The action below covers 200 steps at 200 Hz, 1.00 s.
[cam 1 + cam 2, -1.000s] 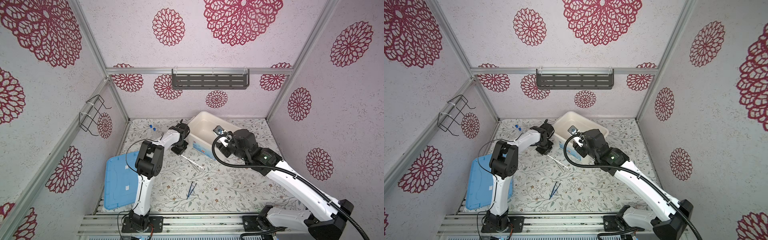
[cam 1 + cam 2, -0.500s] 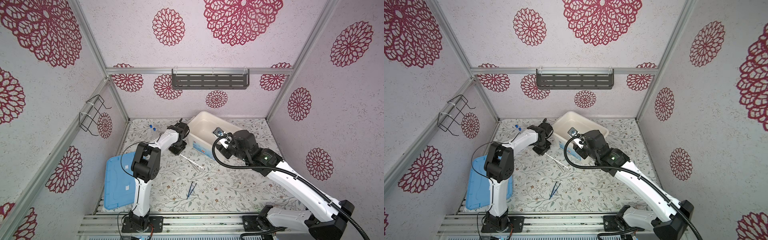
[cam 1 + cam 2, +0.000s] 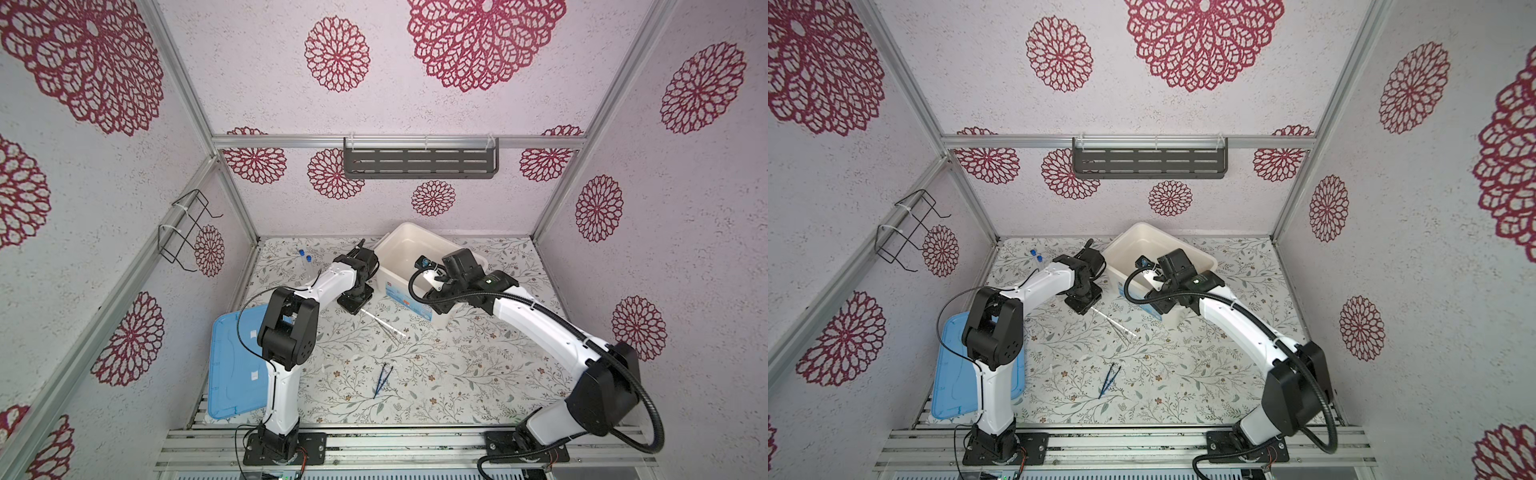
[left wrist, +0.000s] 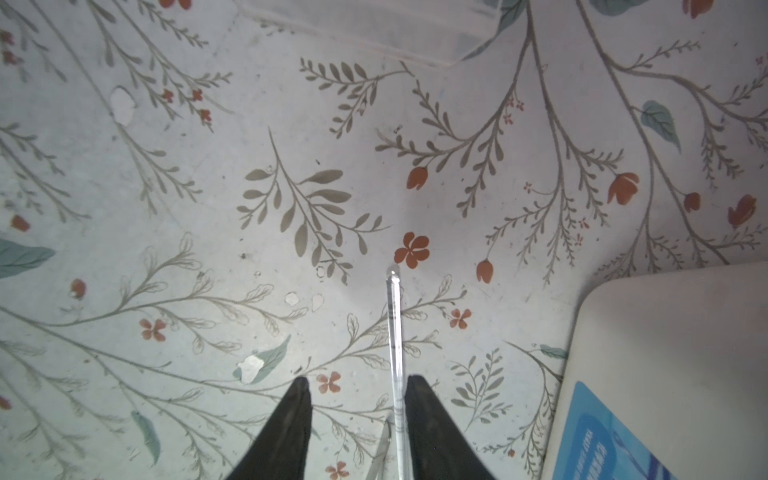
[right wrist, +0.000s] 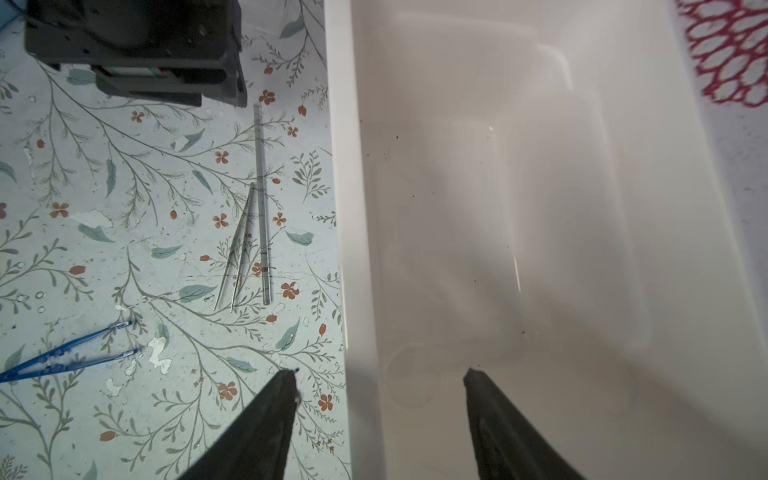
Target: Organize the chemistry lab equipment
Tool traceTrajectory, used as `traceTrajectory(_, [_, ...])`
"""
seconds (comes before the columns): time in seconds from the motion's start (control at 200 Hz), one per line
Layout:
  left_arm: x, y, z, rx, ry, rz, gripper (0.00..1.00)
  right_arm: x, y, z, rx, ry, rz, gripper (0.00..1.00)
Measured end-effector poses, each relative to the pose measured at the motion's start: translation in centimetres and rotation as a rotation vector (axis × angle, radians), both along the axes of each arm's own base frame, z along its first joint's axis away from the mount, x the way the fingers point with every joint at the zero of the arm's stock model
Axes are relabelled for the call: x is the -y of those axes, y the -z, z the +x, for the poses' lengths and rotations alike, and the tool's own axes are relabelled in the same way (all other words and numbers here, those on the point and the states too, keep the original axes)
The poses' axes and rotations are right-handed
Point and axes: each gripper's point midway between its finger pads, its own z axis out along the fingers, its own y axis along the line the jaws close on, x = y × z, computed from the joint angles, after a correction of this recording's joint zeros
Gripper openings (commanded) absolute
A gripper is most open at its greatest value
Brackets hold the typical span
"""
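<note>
Left gripper [image 4: 358, 379] is seen with its jaws apart and nothing clamped. The thin clear rod [image 4: 394, 332] is found flat on the table [image 4: 166, 208] between the two fingers [image 4: 419, 399], off centre and just beside one of them. Its far-left end is passed beyond the fingertips. In a top view the rod [image 3: 384, 323] is shown running from under this gripper toward the near right, so its long axis is crossed squarely by the closing line. The silvery tool [image 5: 239, 249] is laid alongside the rod's near-right half; whether the two touch cannot be told.

Farther out, the dark blue tweezers [image 3: 382, 380] are placed well toward the near edge, and the two blue-capped tubes [image 3: 305, 266] at the far left. The right gripper [image 5: 379, 372] is held open and empty astride the left wall of the white tub [image 5: 336, 208]. The rod is judged to be the left arm's to take, a small sideways centring being called for first.
</note>
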Motion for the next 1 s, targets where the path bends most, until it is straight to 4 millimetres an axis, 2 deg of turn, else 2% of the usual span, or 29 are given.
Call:
traceTrajectory(0.185, [-0.2,0.4,-0.2,-0.003,-0.002,0.006,0.43,-0.7,1.1,1.5,-0.096,0.006,0.02,0.39])
traceTrajectory(0.26, [-0.1,0.5,-0.1,0.001,-0.002,0.003,0.43,-0.9,1.2,1.6,-0.123,0.014,0.025,0.33])
traceTrajectory(0.45, [-0.1,0.8,-0.1,0.003,-0.002,0.001,0.43,-0.5,1.6,1.1,-0.174,0.08,0.047,0.28])
traceTrajectory(0.756, [0.1,1.1,0.0,0.012,-0.001,-0.009,0.42,1.3,1.7,-0.4,-0.186,0.22,0.077,0.17])
traceTrajectory(0.936, [0.1,1.8,-0.2,0.009,0.0,-0.012,0.42,2.4,1.3,-0.8,-0.163,0.313,0.112,0.2])
traceTrajectory(1.001, [0.1,1.8,-0.2,0.009,0.004,-0.015,0.42,2.4,1.2,-1.0,-0.163,0.331,0.131,0.27])
